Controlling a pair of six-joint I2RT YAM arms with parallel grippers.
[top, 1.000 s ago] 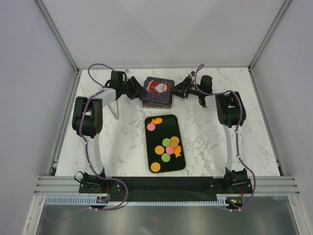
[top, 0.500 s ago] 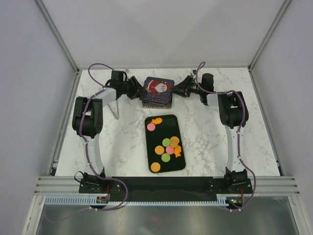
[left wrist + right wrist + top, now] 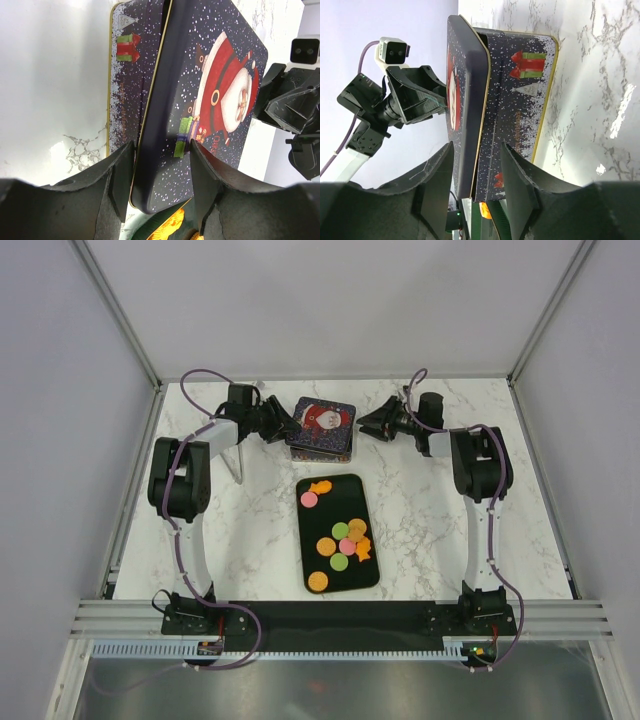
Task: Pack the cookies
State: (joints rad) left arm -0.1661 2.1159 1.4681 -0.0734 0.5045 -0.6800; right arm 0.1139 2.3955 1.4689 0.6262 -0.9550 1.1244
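The cookies (image 3: 341,540), orange, pink and green discs, lie on a dark tray (image 3: 335,502); one orange cookie (image 3: 172,225) shows under the left wrist. Behind the tray stands a dark blue Santa tin (image 3: 322,422). Its lid (image 3: 210,85) sits slightly ajar over the base (image 3: 125,85). My left gripper (image 3: 283,425) is at the tin's left side, half open around the lid's edge (image 3: 160,150). My right gripper (image 3: 368,423) hangs open just right of the tin, its fingers apart from it (image 3: 476,150), facing the lid (image 3: 467,100) and base (image 3: 520,100).
The marble table (image 3: 430,520) is bounded by white walls with metal corner posts at the back and sides. The tray's near end reaches close to the black strip where the arm bases stand.
My right gripper has widened its jaws and drawn back to the right, away from the tin. The left gripper, tin and cookies have stayed put.
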